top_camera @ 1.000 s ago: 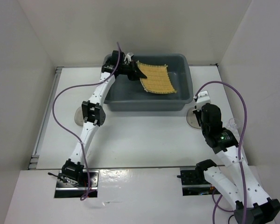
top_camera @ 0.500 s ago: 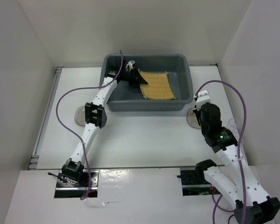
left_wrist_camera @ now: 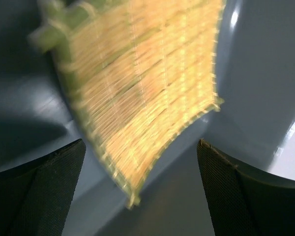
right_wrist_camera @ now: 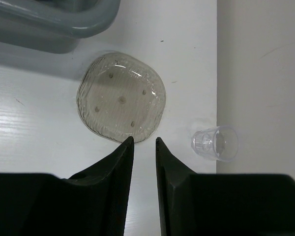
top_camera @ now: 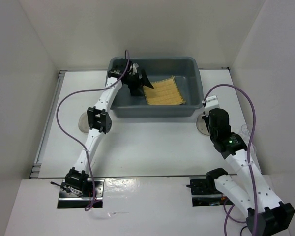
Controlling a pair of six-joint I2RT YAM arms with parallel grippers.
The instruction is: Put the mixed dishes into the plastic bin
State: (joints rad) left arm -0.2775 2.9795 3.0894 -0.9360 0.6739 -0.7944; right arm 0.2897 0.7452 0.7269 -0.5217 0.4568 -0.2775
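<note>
The woven yellow placemat lies slightly curled inside the dark grey bin, at the desk's twelve o'clock. The brownish glassy plate sits flat off the bin's five o'clock corner. The small clear cup stands upright at the plate's four o'clock, apart from it.

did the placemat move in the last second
Yes. The placemat has dropped flatter into the plastic bin, toward its near wall, free of the open left pincer.

White perforated arms with black joints, black textured fingers, purple cables, one green light
</note>
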